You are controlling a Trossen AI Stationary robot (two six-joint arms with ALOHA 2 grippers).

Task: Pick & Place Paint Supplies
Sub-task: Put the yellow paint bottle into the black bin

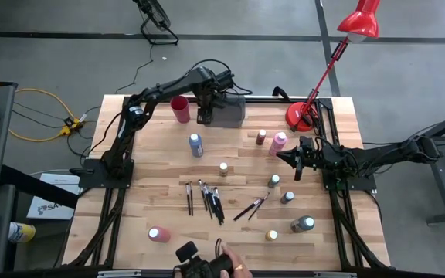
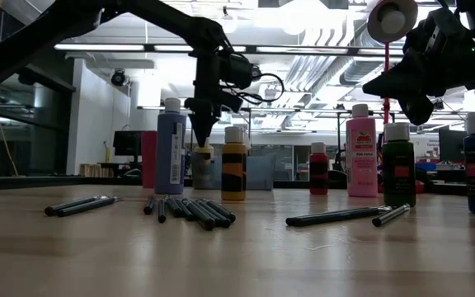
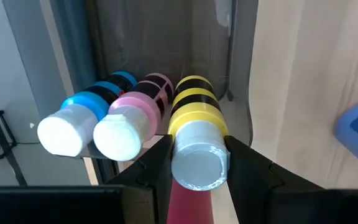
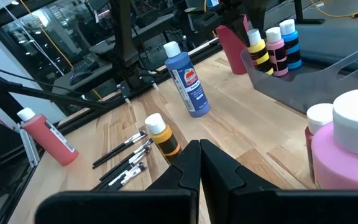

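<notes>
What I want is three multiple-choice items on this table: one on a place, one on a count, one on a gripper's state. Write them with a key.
1. Where is the left gripper?
A. At the grey tray on the far side of the table
B. Over the row of brushes
C. At the lamp's red base

2. How many bottles are in the grey tray?
A. One
B. Three
C. Five

3. How is the right gripper?
A. Shut and empty
B. Shut on a brush
C. Wide open around the red cup

Key:
1 A: the left gripper is at the grey tray, its fingers on the yellow bottle.
2 B: the yellow bottle, a pink bottle and a blue bottle sit there side by side.
3 A: the right gripper has its fingers together with nothing between them.
</notes>
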